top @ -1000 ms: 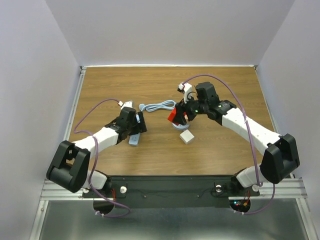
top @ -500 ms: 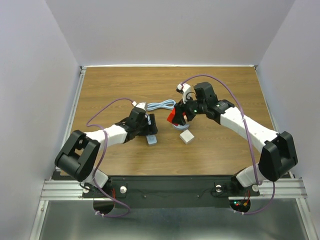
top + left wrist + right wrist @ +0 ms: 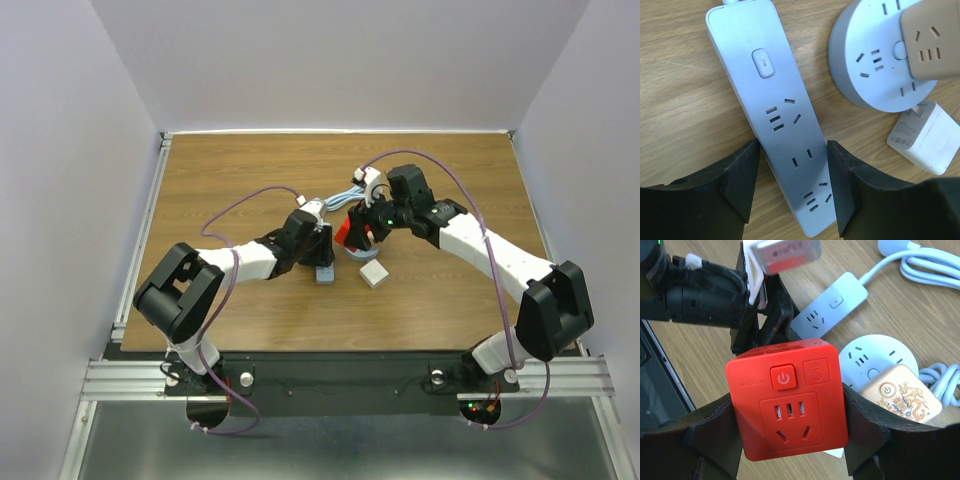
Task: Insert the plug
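My right gripper (image 3: pixel 357 229) is shut on a red cube plug adapter (image 3: pixel 790 400), held above the table with its socket face and power button toward the wrist camera. My left gripper (image 3: pixel 792 146) is shut on the sides of a long white power strip (image 3: pixel 780 115) that lies flat on the wooden table (image 3: pixel 220 180). The strip's free end (image 3: pixel 326 274) sits just left of a round white socket hub (image 3: pixel 870 65). The red adapter (image 3: pixel 345 232) hangs over the hub's left side, close to the left gripper (image 3: pixel 319 250).
A beige adapter (image 3: pixel 930 40) is plugged into the round hub. A white cube charger (image 3: pixel 373 273) lies just in front of the hub. A coiled pale-blue cable (image 3: pixel 335 207) lies behind both grippers. White walls close in the table.
My left gripper has slid the power strip to the right across the table, up beside the round hub. The right gripper with the red adapter has barely moved.
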Motion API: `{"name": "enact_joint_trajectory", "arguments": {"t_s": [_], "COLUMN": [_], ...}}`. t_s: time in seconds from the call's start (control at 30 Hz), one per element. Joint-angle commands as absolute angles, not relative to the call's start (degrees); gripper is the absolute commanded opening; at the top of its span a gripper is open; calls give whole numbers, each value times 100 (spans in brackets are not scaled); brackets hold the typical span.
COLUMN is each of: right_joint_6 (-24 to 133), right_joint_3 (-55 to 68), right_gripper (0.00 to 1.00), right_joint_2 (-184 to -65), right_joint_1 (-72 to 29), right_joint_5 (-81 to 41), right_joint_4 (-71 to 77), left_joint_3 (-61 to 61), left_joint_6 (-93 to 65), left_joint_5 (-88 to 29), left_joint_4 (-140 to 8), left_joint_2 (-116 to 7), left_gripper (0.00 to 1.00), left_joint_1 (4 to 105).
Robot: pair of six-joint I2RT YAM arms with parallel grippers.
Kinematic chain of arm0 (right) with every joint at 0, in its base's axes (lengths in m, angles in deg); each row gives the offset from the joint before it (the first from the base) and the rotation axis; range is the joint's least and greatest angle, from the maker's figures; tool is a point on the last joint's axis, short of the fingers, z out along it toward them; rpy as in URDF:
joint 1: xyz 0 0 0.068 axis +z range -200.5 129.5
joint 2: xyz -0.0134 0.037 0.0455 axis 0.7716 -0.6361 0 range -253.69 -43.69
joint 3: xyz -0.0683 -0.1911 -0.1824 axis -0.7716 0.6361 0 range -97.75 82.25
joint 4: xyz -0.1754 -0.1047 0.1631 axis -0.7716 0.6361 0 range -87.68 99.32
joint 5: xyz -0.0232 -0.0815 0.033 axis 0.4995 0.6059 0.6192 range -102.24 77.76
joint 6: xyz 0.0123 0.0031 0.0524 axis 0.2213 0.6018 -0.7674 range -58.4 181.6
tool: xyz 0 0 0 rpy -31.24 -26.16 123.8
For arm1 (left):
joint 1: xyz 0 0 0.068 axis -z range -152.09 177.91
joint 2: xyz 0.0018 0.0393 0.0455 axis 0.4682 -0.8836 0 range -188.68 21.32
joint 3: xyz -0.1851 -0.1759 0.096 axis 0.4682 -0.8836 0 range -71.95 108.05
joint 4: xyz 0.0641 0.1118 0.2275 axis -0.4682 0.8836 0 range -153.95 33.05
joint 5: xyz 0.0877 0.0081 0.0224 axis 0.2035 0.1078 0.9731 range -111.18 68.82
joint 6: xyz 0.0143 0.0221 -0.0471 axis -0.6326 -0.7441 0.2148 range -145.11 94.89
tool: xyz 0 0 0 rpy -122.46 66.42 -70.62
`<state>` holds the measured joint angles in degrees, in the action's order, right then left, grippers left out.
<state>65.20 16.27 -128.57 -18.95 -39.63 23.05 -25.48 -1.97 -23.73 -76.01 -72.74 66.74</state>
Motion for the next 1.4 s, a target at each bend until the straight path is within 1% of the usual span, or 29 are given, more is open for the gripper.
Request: {"name": "enact_joint_trajectory", "arguments": {"t_s": [0.0,0.13,0.2,0.23,0.27,0.37,0.4,0.47,0.57,0.77,0.9,0.97,1.0,1.1,1.17,1.23,1.37], "right_joint_6": [6512,6538,6591,6626,6652,6767,6828,6907,7057,7347,7487,7549,7636,7917,8067,8243,8454], "right_joint_3": [1378,1422,1448,1483,1484,1449,1440,1379,1282,922,676,526,473,385,368,324,236], "right_gripper": [0,0,0,0,0,0,1,1,1,0,0,0,0,0,0,0,0], "right_joint_2": [-12833,-12877,-12912,-12929,-12947,-13061,-13105,-13219,-13403,-13729,-14010,-14194,-14326,-14467,-14572,-14643,-14871], "right_joint_1": [-1895,-1904,-1912,-1904,-1904,-1904,-1895,-1904,-1904,-1895,-1895,-1877,-1869,-1755,-1693,-1605,-1482], "right_joint_5": [-3922,-3861,-3747,-3711,-3685,-3650,-3658,-3685,-3755,-3878,-4018,-4098,-4115,-4142,-4133,-4089,-4063], "right_joint_4": [1990,1990,1998,1998,1998,1990,1981,1990,1972,1972,1972,1972,1972,1972,1937,1937,1919], "left_joint_3": [-2432,-2361,-2344,-2344,-2361,-2440,-2441,-2441,-2467,-2493,-2520,-2537,-2563,-2677,-2765,-2827,-2827], "left_joint_6": [-630,-639,-639,-630,-604,-507,-464,-375,-331,-366,-393,-410,-436,-410,-349,-253,-199], "left_joint_5": [-2663,-2374,-2277,-2181,-2171,-1944,-1890,-1723,-1661,-1836,-2468,-2776,-2890,-3005,-3295,-3636,-3876], "left_joint_4": [-7372,-7073,-6871,-6809,-6756,-6563,-6423,-6256,-6000,-5657,-5692,-5710,-5753,-5937,-6122,-6351,-6580], "left_joint_2": [-7431,-7519,-7493,-7458,-7414,-7185,-7072,-6966,-6711,-5920,-5261,-5050,-5006,-4900,-4891,-4917,-4952], "left_gripper": [47,45,47,49,55,67,73,80,85,89,90,90,90,90,90,90,90], "left_joint_1": [6983,6993,7001,6993,7001,6993,6993,6984,6958,6765,6256,5834,5554,5183,4815,4620,4356]}}
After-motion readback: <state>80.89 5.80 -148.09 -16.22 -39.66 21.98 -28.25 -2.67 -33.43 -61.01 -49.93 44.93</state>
